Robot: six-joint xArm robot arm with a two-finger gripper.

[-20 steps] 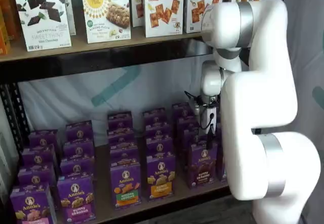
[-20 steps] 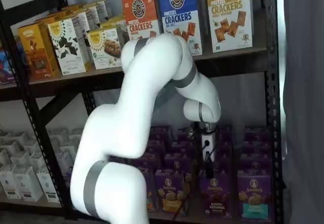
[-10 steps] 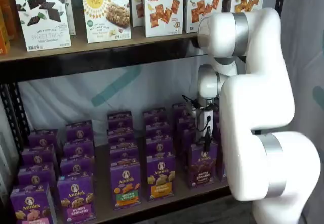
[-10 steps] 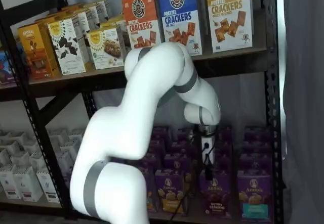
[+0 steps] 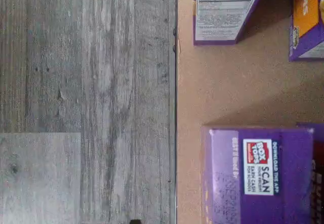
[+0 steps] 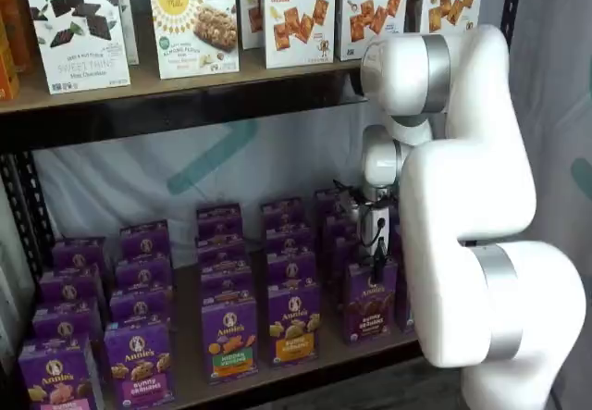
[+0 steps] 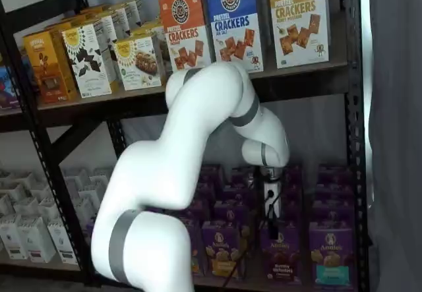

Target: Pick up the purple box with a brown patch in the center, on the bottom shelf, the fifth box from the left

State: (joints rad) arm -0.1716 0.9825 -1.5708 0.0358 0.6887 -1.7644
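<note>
The purple box (image 6: 370, 300) with the dark brown patch stands at the front of its row on the bottom shelf (image 6: 188, 359), and it also shows in a shelf view (image 7: 280, 255). My gripper (image 6: 376, 264) is down beside it, with the black fingers seen side-on, so no gap can be judged; they also show in a shelf view (image 7: 270, 225). The wrist view shows a purple carton top (image 5: 258, 176) with a "Box Tops" scan label on the brown board (image 5: 202, 82). A black fingertip just shows at the bottom edge of that view.
A purple box with a yellow-orange centre (image 6: 294, 322) stands to the left of the target, then one with an orange-and-green centre (image 6: 229, 336). A purple box with a teal band (image 7: 330, 256) stands to its right. Cracker boxes (image 6: 298, 12) fill the upper board. Grey wood floor (image 5: 86, 102) lies beyond the shelf edge.
The arm's upper joint has shifted slightly, and the gripper has come down a little beside the brown-patch box. No box has moved.
</note>
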